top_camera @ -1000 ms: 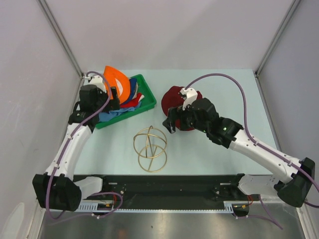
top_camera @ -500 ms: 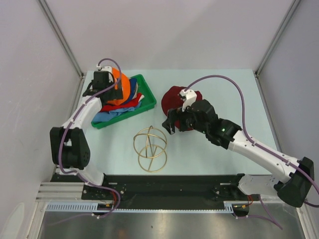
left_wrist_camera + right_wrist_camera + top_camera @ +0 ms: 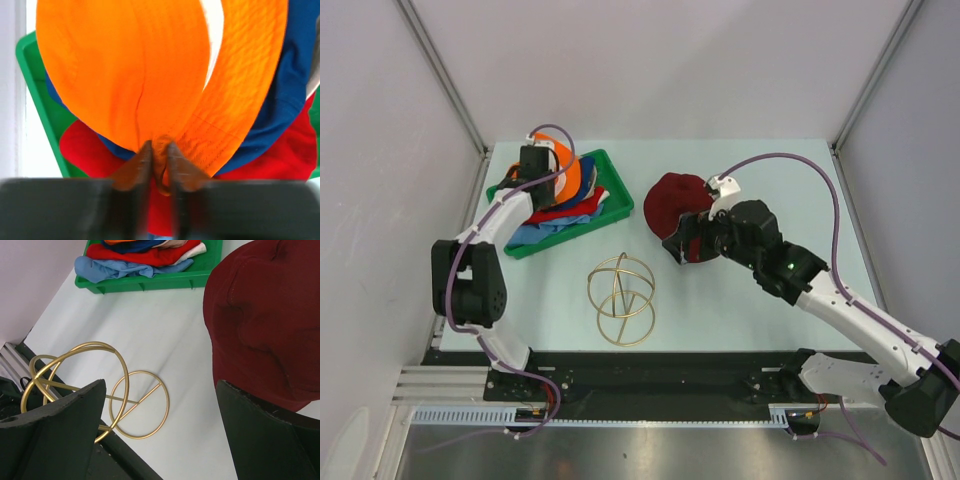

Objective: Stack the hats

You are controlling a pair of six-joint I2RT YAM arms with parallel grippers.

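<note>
Left claw (image 3: 159,167) is clamped on the brim of the orange hat (image 3: 125,70), above the other hats (image 3: 558,218) in the green tray (image 3: 617,203), far left. Right claw (image 3: 160,390) is spread wide beside the lone maroon hat (image 3: 672,198) on the surface (image 3: 760,170). Stacking seems barely begun.

The orange hat (image 3: 150,75) is bright orange with fine stitched ribbing, and a white strip shows between its folds. The navy hat (image 3: 295,90) is deep blue and the red hat (image 3: 85,150) is a plain strong red. The light blue hat (image 3: 110,269) is plain too. The tray (image 3: 150,282) is vivid green. The maroon hat (image 3: 270,325) is a plain dark wine red. The wire globe (image 3: 621,298) is gold, and the tabletop (image 3: 750,310) is pale mint. The left arm (image 3: 505,215) and right arm (image 3: 860,315) are white with black joints and purple cables (image 3: 790,160). The right hand (image 3: 160,390) is black.
</note>
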